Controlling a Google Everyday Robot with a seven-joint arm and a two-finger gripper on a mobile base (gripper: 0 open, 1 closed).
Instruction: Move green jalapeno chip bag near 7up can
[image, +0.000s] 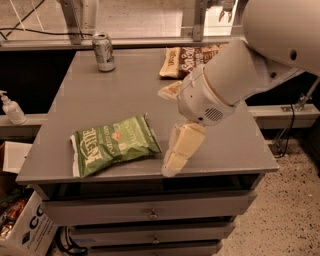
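— Where's the tool?
— Low over the table's front edge, just right of the green jalapeno chip bag; clenched or released, I can't tell.
— And the bag?
— Flat, long axis left to right, right end tipped slightly away, well apart from the upright 7up can at the far-left corner.
— The arm?
— Slanting down from the upper right

Dim, warm indoor light falls from above on the flat grey metal table top, leaving the drawers beneath and the spaces either side in deep shadow, while a paler, brighter strip glows behind the far edge. The robot's bulky white arm catches the most light; its cream gripper, low over the front edge just right of the crinkly green jalapeno chip bag, stands pale against the grey. Mild glare glints on the bag's creases.
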